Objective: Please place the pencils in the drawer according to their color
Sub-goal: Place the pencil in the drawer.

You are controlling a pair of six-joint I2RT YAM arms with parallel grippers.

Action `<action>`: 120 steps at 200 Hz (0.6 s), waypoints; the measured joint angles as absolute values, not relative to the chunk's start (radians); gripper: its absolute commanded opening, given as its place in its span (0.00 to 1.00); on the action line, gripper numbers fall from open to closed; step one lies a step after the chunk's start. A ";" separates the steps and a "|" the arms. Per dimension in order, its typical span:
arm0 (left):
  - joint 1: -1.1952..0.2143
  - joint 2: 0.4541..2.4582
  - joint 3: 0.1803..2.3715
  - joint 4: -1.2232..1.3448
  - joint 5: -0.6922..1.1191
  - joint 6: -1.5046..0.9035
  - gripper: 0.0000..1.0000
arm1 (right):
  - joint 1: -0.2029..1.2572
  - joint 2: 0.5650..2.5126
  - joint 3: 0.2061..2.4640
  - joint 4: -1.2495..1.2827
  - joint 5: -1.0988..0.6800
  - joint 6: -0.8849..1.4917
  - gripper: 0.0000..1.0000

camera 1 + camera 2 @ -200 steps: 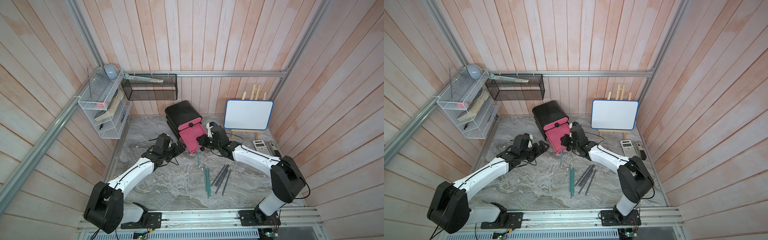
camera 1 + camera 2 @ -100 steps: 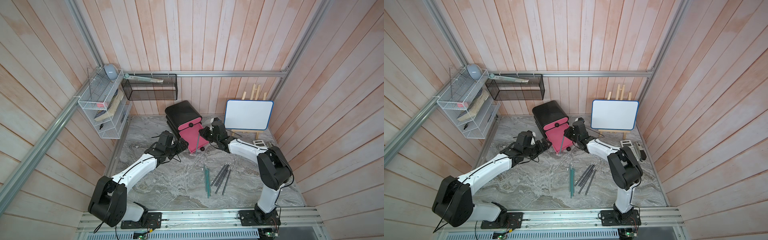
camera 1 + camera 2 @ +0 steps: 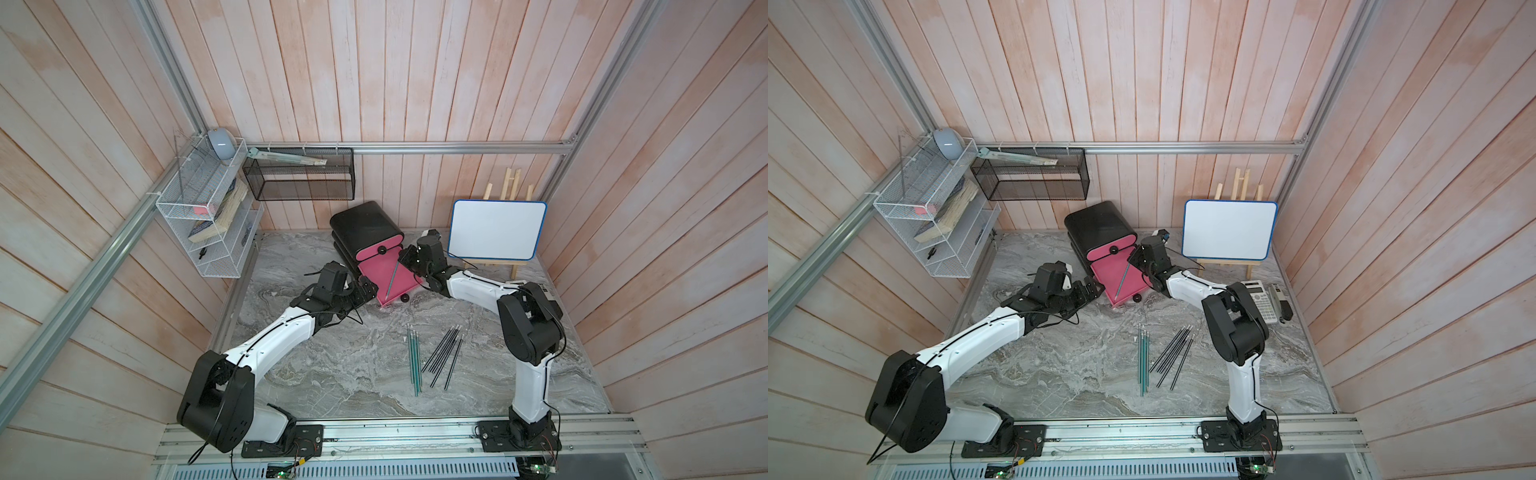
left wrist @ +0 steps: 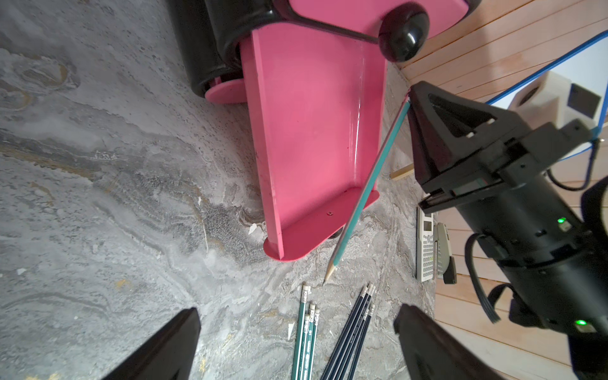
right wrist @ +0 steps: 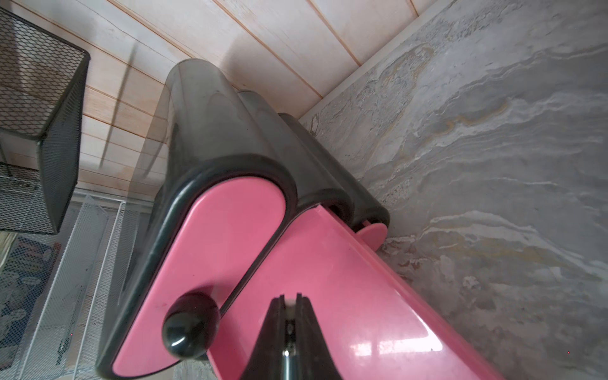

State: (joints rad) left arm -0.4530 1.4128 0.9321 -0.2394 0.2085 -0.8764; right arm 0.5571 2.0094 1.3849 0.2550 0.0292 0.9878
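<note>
While outstretched over drawer [image 3: 374, 270], right pincer [image 3: 401, 262] around pencil [image 3: 392, 281]

Top views: mounted high, looking steeply down toward the back wall. Both take in the whole surface [image 3: 332, 382] and both arms, with near-identical coverage.
Left wrist view: close and low, facing the open drawer [image 4: 312, 131] and the right fingers [image 4: 437, 131].
Right wrist view: closest, sighting past the right fingers at that drawer, which all four views share.

Glossy pink plastic drawer [image 4: 312, 131], matt wood-plank wall [image 3: 374, 83], veined marble-look tabletop [image 3: 332, 374].
</note>
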 measured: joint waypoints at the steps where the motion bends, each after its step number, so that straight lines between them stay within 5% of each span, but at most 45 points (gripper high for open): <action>1: -0.453 1.413 0.932 -0.239 0.208 -0.877 0.99 | 0.557 2.010 1.385 0.255 0.030 0.987 0.00; 120: -0.455 1.413 0.933 -0.240 0.208 -0.881 0.99 | 0.556 2.095 1.449 0.261 0.088 0.912 0.04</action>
